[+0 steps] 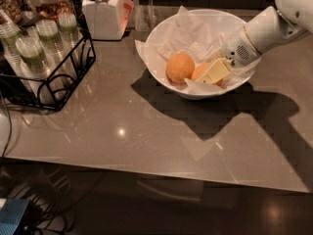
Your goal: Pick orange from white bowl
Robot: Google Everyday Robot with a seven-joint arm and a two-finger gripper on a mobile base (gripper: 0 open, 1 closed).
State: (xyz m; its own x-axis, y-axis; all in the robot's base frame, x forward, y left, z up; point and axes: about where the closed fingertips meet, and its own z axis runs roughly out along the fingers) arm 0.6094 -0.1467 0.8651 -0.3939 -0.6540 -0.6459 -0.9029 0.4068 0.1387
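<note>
The white bowl [161,38], lined with crumpled white paper, stands at the back middle of the table. Two fruits lie in it. The orange [198,71], deeper in colour, lies right of centre and is partly covered by my gripper. A paler, round orange [179,67] lies just left of it, touching or nearly touching. My gripper [209,74], cream-coloured, reaches in over the bowl's right rim from the upper right and sits right against the orange's near right side.
A black wire rack [54,77] with several lidded cups stands at the left. A white lidded jar [103,11] stands behind the bowl's left. A clear glass [143,13] is beside the jar. The table's front edge runs along the bottom.
</note>
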